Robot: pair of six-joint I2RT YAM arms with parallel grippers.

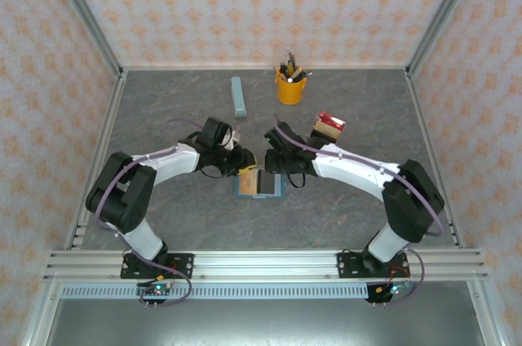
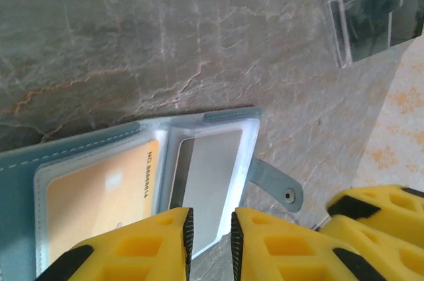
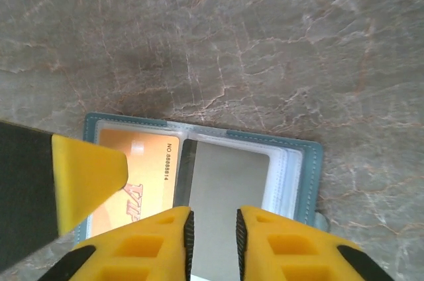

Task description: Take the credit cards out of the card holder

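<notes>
The card holder (image 1: 259,188) lies open and flat on the grey stone-patterned table (image 1: 163,117), near its middle, between the ends of the two arms. Its teal cover (image 2: 79,143) frames clear plastic pockets. The left pocket holds an orange card (image 2: 99,191) with printed digits along one edge. The right pocket holds a plain grey card (image 2: 212,162). Both cards sit inside their sleeves. A short teal strap (image 2: 278,188) with a snap stud sticks out from the holder's right edge and rests on the table.

The left jaws hang just over the holder, their yellow fingers (image 2: 152,248) close together with a narrow gap above the grey card's near edge. The right jaws stand the same way, with yellow fingers (image 3: 285,248) nearly together over the grey card. One left finger (image 3: 86,178) shows over the orange card in the right wrist view. Whether either pair pinches a sleeve or a card cannot be told.

Farther back stand a yellow pen cup (image 1: 289,87), a pale blue-grey bar (image 1: 238,97) to its left, and a clear stand (image 2: 371,19) with dark cards to the right.
</notes>
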